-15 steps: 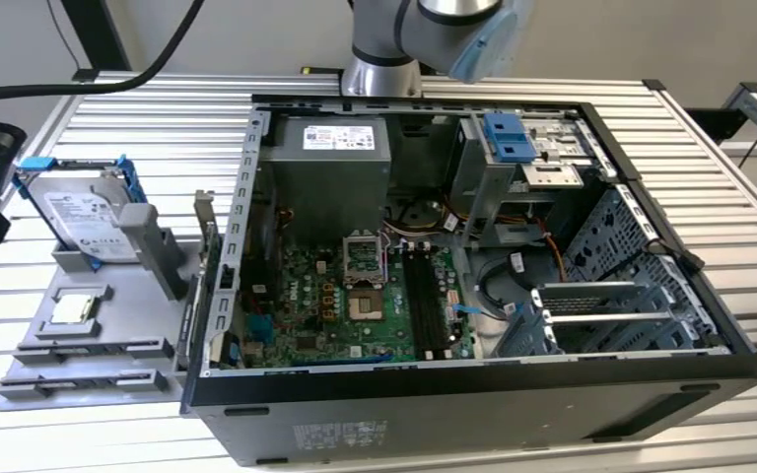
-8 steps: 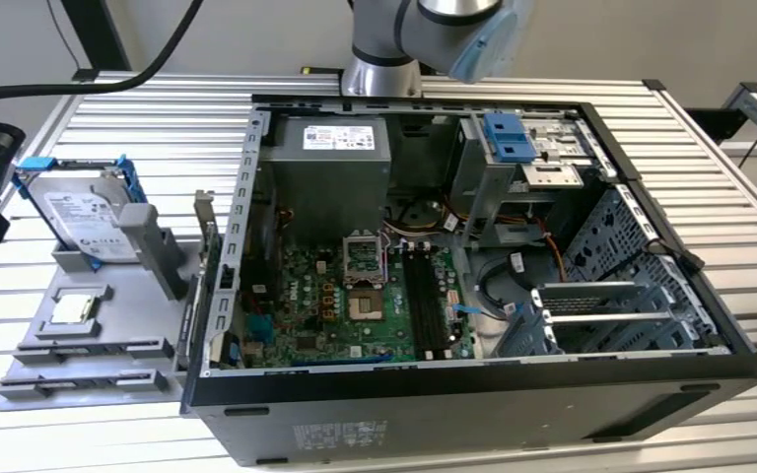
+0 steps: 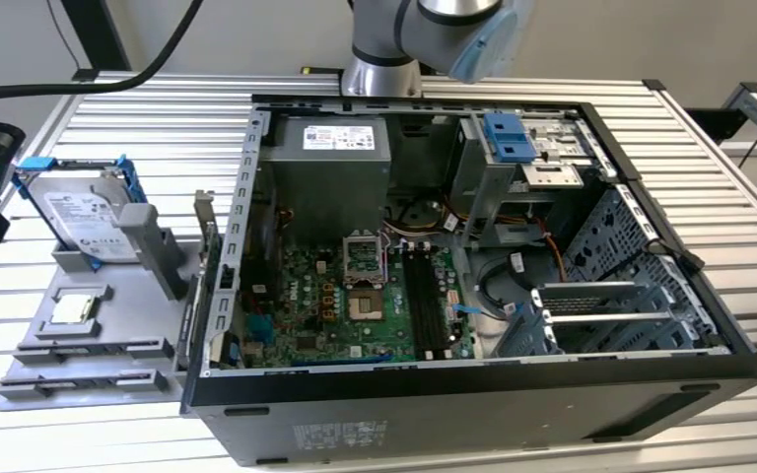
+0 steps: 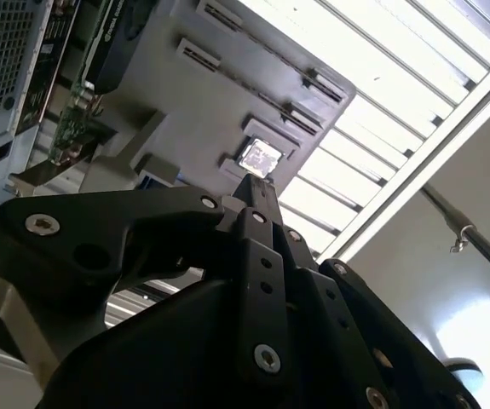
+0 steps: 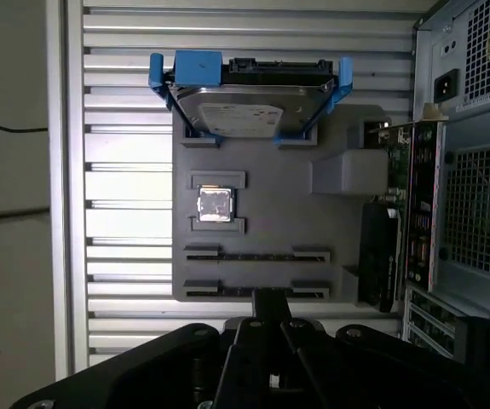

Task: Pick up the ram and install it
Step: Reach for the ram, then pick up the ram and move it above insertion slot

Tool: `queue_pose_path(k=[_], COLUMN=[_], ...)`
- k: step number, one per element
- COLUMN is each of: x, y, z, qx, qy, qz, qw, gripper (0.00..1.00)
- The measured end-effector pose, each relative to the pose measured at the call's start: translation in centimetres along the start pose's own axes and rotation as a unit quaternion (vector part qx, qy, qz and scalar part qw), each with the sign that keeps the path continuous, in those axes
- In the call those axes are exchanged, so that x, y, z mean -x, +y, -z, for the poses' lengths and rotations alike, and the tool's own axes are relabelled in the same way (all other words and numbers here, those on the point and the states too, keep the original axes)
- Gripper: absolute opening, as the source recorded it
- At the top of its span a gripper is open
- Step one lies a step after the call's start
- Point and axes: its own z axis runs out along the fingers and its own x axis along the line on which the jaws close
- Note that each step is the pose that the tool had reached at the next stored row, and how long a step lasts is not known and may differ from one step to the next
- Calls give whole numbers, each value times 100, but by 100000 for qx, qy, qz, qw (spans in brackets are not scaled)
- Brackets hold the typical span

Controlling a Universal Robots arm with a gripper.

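The gripper (image 5: pixel 270 295) hangs above the gray tray (image 5: pixel 279 196) on the desk (image 5: pixel 125 145), its jaws clenched together with nothing seen between them. In the first wrist view the tips line up with the long holder at the tray's edge farthest from the hard drive (image 5: pixel 253 98). A square chip (image 5: pixel 214 204) sits mid-tray. The open computer case (image 3: pixel 484 414) stands beside the tray. I cannot tell where the ram is.

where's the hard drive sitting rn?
The hard drive, in its blue bracket, stands on edge at one end of the grey tray, on the exterior view's left, outside the open computer case; the CPU chip lies nearest it.
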Motion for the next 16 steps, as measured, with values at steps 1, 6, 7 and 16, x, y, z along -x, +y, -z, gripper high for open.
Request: queue_pose_path(k=[1,6,7,16], x=[0,0,0,-1], y=[0,1,1,1], z=[0,0,0,1], qx=[1,2,3,77], qy=[2,-3,-1,188], qz=[0,6,55,5645], qw=[100000,100000,100000,99840], gripper=[0,0,0,0])
